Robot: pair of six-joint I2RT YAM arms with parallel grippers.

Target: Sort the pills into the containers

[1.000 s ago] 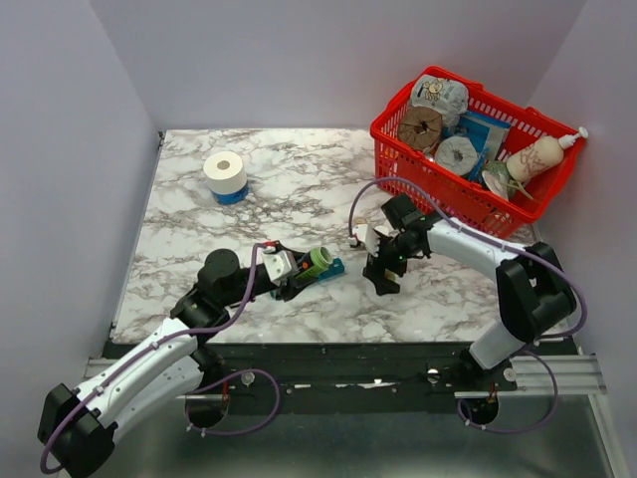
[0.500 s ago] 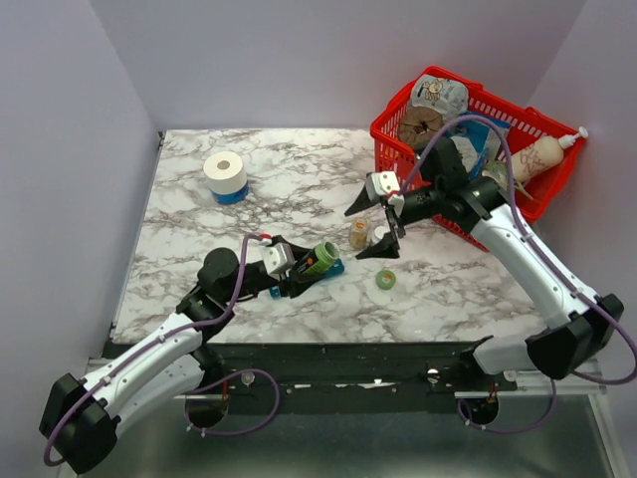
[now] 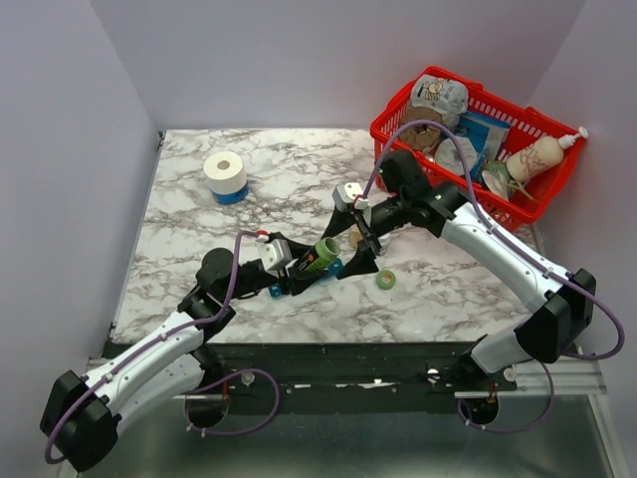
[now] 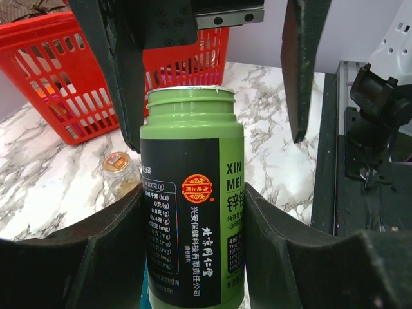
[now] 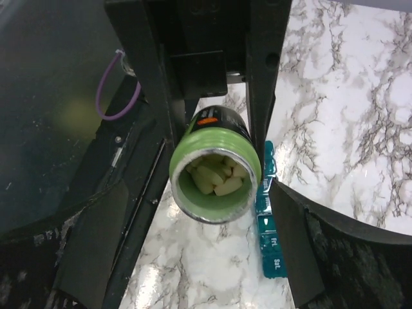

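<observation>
The green bottle (image 4: 192,193) is smooth, satin plastic with a glossy black printed label. The pills (image 5: 215,179) inside it look matt. Just beside the bottle lies the organiser (image 5: 269,225), glossy translucent teal plastic, on the polished marble-patterned worktop (image 3: 289,189). Behind the bottle, the basket (image 4: 38,96) is shiny red plastic mesh.

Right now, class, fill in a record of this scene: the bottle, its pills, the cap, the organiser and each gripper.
Bottle: green bottle, cap off, tilted over the table
Left gripper: shut on the bottle
Pills: pale, inside the bottle
Cap: green, lying on the table
Organiser: teal, on the table beside the bottle
Right gripper: open, holding nothing, facing the bottle's mouth
</observation>
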